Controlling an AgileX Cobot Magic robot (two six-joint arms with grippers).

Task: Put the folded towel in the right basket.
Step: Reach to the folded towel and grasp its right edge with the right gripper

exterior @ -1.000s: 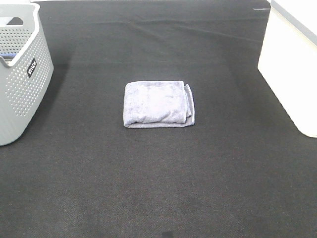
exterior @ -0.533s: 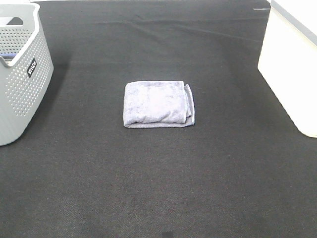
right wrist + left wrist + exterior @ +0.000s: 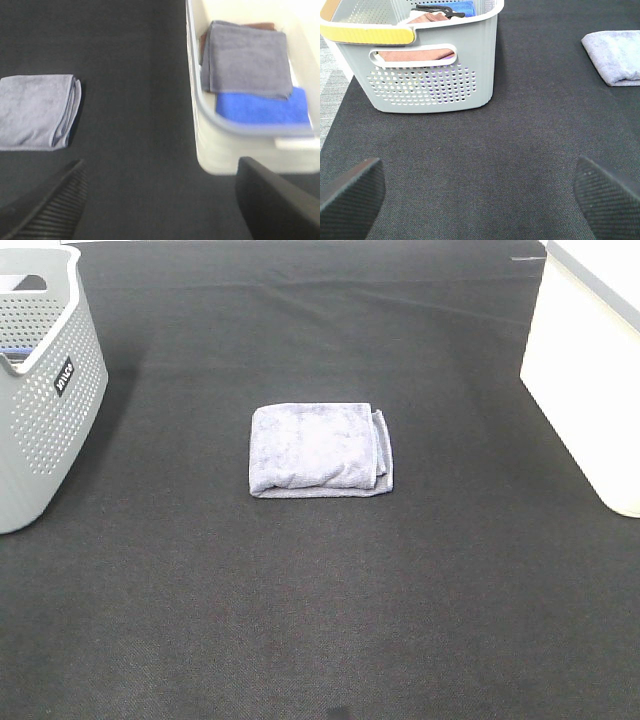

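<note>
A folded grey towel (image 3: 319, 450) lies flat in the middle of the black mat. It also shows in the left wrist view (image 3: 616, 57) and the right wrist view (image 3: 37, 111). The right basket (image 3: 590, 370) is white and stands at the right edge; in the right wrist view its rim (image 3: 200, 107) surrounds a grey towel and a blue towel. My left gripper (image 3: 480, 192) is open above bare mat, well short of the towel. My right gripper (image 3: 160, 200) is open, over the mat between towel and basket. Neither gripper shows in the high view.
A grey perforated basket (image 3: 40, 390) stands at the left edge; in the left wrist view (image 3: 420, 65) it holds folded cloths and has a yellow handle. The black mat (image 3: 320, 620) covers the table.
</note>
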